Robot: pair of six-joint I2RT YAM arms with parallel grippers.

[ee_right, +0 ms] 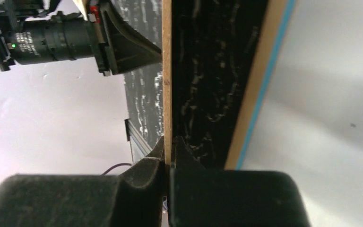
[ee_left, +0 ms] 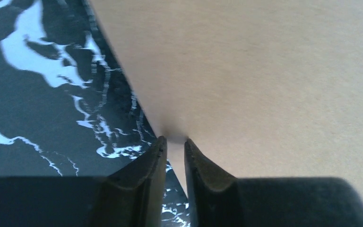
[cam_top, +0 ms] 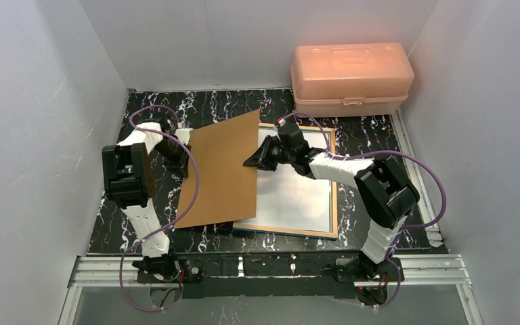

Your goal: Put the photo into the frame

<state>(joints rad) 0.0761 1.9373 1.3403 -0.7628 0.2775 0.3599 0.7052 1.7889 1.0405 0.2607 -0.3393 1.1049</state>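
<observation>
Right tool (ee_right: 168, 147) pinched on backing board (cam_top: 223, 172) right edge; left tool (ee_left: 175, 144) slightly open at opposite edge. Board held tilted above counter (cam_top: 118, 220), likely to uncover frame (cam_top: 334, 203), lying flat beneath. Photo: white sheet inside frame, print unseen.

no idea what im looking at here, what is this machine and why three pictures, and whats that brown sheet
These are two small robot arms bolted to the near edge of a black marbled table. The wide picture comes from a fixed camera above and behind them. The other two come from cameras on the wrists, looking along each arm's own fingers.

The brown sheet is a backing board. Only the right arm holds it: the left gripper is slightly open at one edge, the right gripper pinches the other, and the right wrist view shows the board edge-on.

Beneath it lies the frame, wood edge up with a blue border showing in the right wrist view, its inside pale white. A pink plastic box sits at the back.
</observation>
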